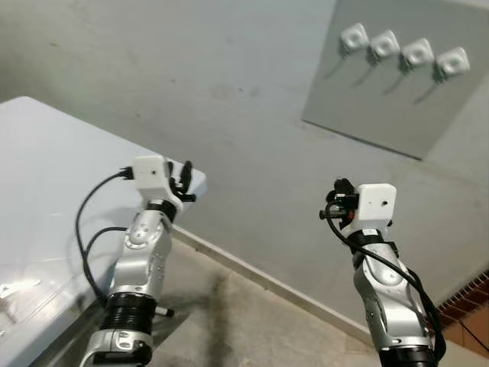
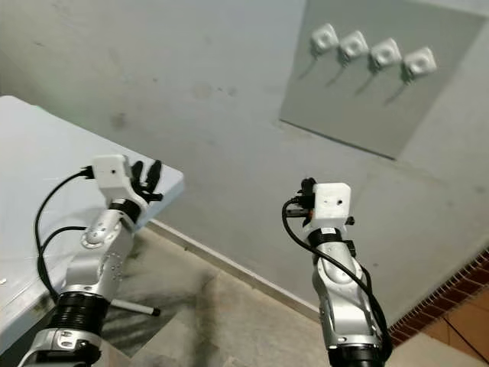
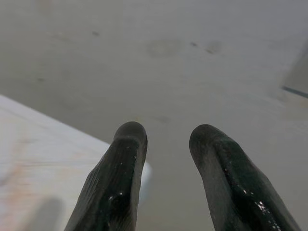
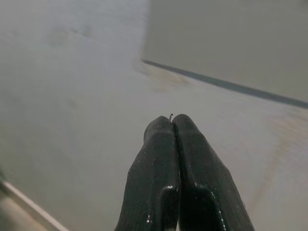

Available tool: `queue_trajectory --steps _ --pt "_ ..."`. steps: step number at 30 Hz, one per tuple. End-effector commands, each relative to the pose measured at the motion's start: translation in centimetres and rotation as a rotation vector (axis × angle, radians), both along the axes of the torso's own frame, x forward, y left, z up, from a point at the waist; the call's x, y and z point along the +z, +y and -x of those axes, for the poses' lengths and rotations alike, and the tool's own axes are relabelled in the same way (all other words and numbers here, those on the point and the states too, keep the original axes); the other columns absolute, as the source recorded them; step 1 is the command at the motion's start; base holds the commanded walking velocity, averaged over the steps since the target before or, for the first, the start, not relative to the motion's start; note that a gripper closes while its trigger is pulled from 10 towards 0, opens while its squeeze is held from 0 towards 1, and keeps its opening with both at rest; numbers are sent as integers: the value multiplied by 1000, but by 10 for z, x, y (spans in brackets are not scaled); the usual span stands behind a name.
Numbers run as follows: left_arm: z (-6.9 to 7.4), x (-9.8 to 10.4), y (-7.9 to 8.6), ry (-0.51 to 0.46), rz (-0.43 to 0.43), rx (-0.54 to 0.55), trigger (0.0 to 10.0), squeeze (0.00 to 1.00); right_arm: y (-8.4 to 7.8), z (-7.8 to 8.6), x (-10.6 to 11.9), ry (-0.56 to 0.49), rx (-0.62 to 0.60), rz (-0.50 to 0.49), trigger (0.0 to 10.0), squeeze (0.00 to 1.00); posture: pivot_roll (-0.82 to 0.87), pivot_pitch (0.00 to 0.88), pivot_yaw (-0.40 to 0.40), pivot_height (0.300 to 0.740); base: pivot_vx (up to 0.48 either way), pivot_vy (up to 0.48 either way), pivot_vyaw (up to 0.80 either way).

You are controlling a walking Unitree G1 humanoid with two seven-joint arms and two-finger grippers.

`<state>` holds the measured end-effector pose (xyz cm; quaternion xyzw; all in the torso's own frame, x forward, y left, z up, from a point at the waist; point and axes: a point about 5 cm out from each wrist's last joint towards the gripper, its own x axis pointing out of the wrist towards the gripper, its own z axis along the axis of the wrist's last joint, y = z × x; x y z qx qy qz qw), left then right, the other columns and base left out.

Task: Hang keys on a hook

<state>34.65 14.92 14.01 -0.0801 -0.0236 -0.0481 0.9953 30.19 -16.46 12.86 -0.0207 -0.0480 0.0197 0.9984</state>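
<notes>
Open air ahead of both arms, bare wall (image 1: 229,115) beyond, table corner (image 1: 195,183) beside left pincer (image 1: 183,180)

Four white hooks (image 1: 403,52) in a slanting row on a grey panel (image 1: 382,107) fixed to the grey wall, upper right of the head views. Each a small rounded square base with a thin prong casting a shadow down-left. All four bare. Keys themselves not discernible anywhere; just a tiny wire tip (image 4: 171,115) at pinched fingertips.

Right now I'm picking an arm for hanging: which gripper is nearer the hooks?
Right. The right gripper sits below the hooks, slightly left of them; the left gripper is far left, over the table corner.
</notes>
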Motion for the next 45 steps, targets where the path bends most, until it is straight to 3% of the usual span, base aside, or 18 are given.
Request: queue_trajectory --steps 1,29,37,40,45 --pt "0 -1 -7 8 -11 -20 10000 0 0 -2 7 -23 2 6 10000 0 89 0 -53 740 0 0 -731" --pt "3 -3 -11 17 -20 -30 10000 0 3 -1 5 -8 -5 -3 10000 0 96 0 -58 740 0 0 -652" --pt "3 -8 -12 47 -20 -28 10000 0 -6 -5 -3 90 -126 -125 10000 0 94 0 -57 740 0 0 0" --pt "3 -8 -14 59 -11 -39 10000 0 -14 -7 -6 172 -227 -233 10000 0 94 0 -58 740 0 0 0" --pt "3 -11 -14 80 22 -36 10000 0 -14 -7 -2 124 -195 -191 10000 0 90 0 -57 740 0 0 0"
